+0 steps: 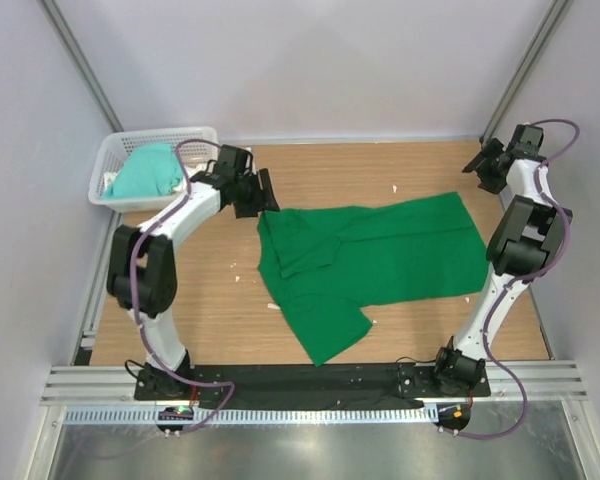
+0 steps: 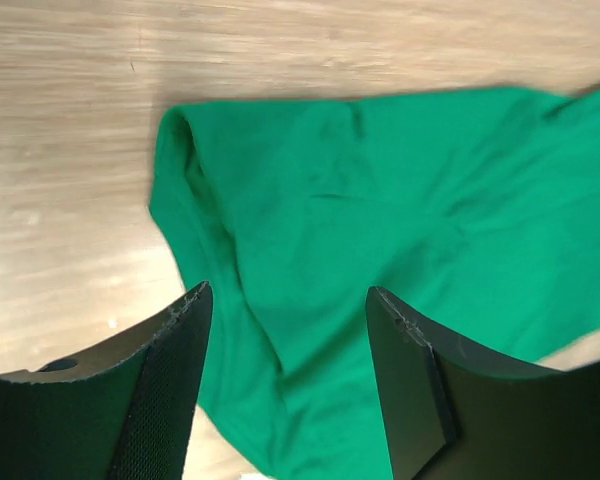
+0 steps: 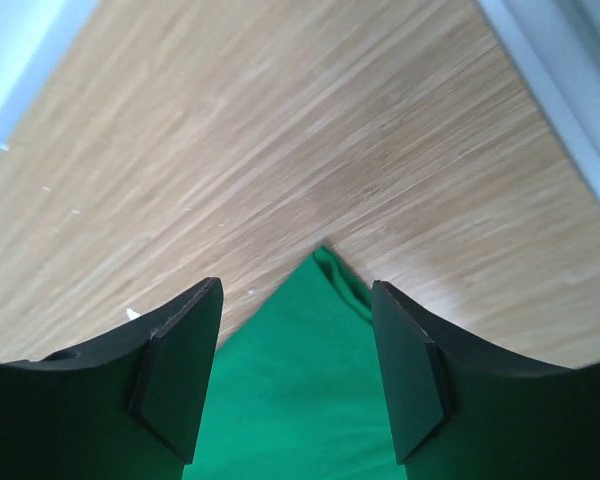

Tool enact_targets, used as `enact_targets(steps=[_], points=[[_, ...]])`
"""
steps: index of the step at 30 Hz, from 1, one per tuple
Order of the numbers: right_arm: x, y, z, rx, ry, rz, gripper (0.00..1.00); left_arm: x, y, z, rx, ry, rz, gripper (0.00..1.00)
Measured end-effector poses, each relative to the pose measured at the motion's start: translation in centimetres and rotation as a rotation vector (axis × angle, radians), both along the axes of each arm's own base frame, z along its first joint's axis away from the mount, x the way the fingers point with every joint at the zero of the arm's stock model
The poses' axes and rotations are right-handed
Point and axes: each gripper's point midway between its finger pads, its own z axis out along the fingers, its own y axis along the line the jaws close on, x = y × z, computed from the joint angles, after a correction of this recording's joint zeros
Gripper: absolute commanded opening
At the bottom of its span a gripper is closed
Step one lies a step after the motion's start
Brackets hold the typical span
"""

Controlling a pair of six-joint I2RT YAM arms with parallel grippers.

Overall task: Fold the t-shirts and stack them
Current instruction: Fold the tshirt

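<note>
The large emerald-green cotton t-shirt [image 1: 380, 255] lies spread across the middle of the wooden table [image 1: 380, 165], one sleeve pointing toward the near edge. The left gripper [image 2: 290, 300] hovers over its far-left corner and the right gripper [image 3: 295, 290] over its far-right corner, both with jaws apart and gripping nothing. The paler mint-teal t-shirt [image 1: 145, 172] sits bundled in the white plastic lattice basket [image 1: 115, 150] at far left. This looks like the approach to a fold. The next move likely calls for fresh pinches on both edges.
</note>
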Motion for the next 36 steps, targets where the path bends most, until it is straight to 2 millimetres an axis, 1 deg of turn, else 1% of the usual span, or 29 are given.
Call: enact_targets(steps=[2, 4, 7, 10, 15, 18, 19, 20, 21, 22, 23, 24, 26, 27, 28, 29, 30, 31, 35, 36], points=[[0.3, 0.3, -1.8, 0.01, 0.026, 0.036, 0.67, 1.0, -0.4, -2.7, 0.041, 0.036, -0.046, 0.65], [0.3, 0.8, -3.7, 0.027, 0.058, 0.071, 0.66, 1.6, -0.4, -4.9, 0.078, 0.069, -0.079, 0.67], [0.0, 1.4, -5.7, 0.048, 0.093, 0.107, 0.64, 2.0, -0.4, -7.2, 0.119, 0.103, -0.118, 0.67], [-0.2, 1.7, -6.6, 0.058, 0.112, 0.131, 0.63, 2.2, -0.3, -7.7, 0.138, 0.109, -0.139, 0.67], [-0.1, 1.8, -7.1, 0.052, 0.117, 0.154, 0.61, 3.1, -0.6, -7.5, 0.14, 0.087, -0.15, 0.65], [-0.1, 1.9, -7.5, 0.052, 0.123, 0.16, 0.59, 3.1, -0.5, -8.1, 0.143, 0.1, -0.155, 0.59], [0.0, 1.9, -7.5, 0.05, 0.121, 0.16, 0.59, 3.0, -0.5, -8.5, 0.146, 0.108, -0.154, 0.54], [0.0, 2.0, -7.6, 0.051, 0.121, 0.162, 0.58, 3.0, -0.4, -9.0, 0.148, 0.118, -0.155, 0.52], [0.0, 2.0, -7.6, 0.05, 0.12, 0.162, 0.56, 3.0, -0.3, -9.3, 0.15, 0.126, -0.153, 0.48], [0.1, 2.0, -7.6, 0.048, 0.119, 0.163, 0.54, 2.9, -0.2, -9.7, 0.151, 0.134, -0.151, 0.36], [0.1, 2.0, -7.7, 0.047, 0.12, 0.163, 0.52, 2.9, -0.1, -10.0, 0.152, 0.141, -0.148, 0.31], [0.2, 2.1, -7.7, 0.047, 0.119, 0.164, 0.42, 2.9, 0.0, -10.2, 0.152, 0.149, -0.143, 0.17], [0.3, 2.1, -7.9, 0.045, 0.117, 0.163, 0.33, 2.9, 0.2, -10.6, 0.147, 0.159, -0.138, 0.07], [0.3, 2.2, -8.1, 0.05, 0.119, 0.161, 0.23, 3.0, 0.3, -10.7, 0.142, 0.166, -0.128, 0.04], [0.4, 2.2, -8.2, 0.049, 0.118, 0.16, 0.2, 3.1, 0.5, -10.8, 0.141, 0.171, -0.121, 0.0], [0.5, 2.3, -8.3, 0.053, 0.118, 0.155, 0.16, 3.3, 0.6, -11.0, 0.14, 0.174, -0.115, 0.0], [0.6, 2.2, -8.4, 0.054, 0.116, 0.15, 0.04, 3.4, 0.7, -11.0, 0.137, 0.177, -0.107, 0.0], [0.7, 2.2, -8.4, 0.053, 0.115, 0.148, 0.01, 3.6, 0.9, -11.0, 0.134, 0.177, -0.101, 0.0], [0.9, 2.0, -8.6, 0.054, 0.114, 0.117, 0.01, 4.6, 1.7, -10.7, 0.142, 0.167, -0.056, 0.0], [0.9, 1.9, -8.6, 0.054, 0.113, 0.111, 0.03, 4.9, 2.0, -10.6, 0.15, 0.162, -0.044, 0.06]])
